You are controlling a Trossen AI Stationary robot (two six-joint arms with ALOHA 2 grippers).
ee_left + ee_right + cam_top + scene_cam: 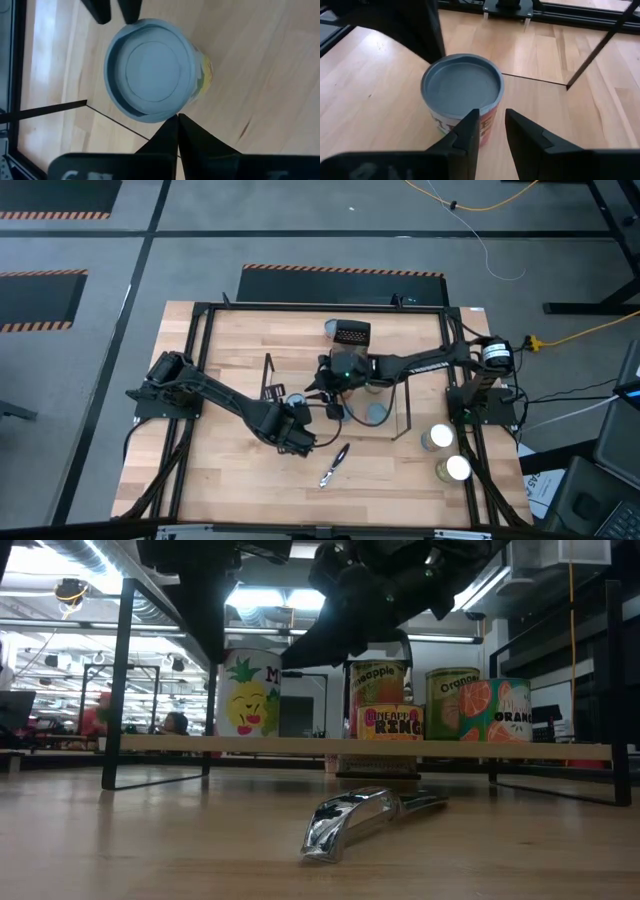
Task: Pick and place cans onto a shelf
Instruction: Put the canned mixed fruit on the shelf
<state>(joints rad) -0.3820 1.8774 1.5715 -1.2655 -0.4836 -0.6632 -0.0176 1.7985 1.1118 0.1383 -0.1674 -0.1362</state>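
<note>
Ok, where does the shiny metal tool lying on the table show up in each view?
High: shiny metal tool, lower middle, just outside the shelf.
Low: centre foreground, in front of the shelf.
Left wrist: not in it.
Right wrist: not in it.
Shared landmark: the shelf.

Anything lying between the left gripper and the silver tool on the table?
No. In the high view, only bare table separates the left gripper from the silver tool.

The can (151, 70) had a pale-blue top and a yellow label. Another can (488, 710) showed orange fruit on green. The table (240, 480) was light wood, its frame (310, 308) black.
</note>
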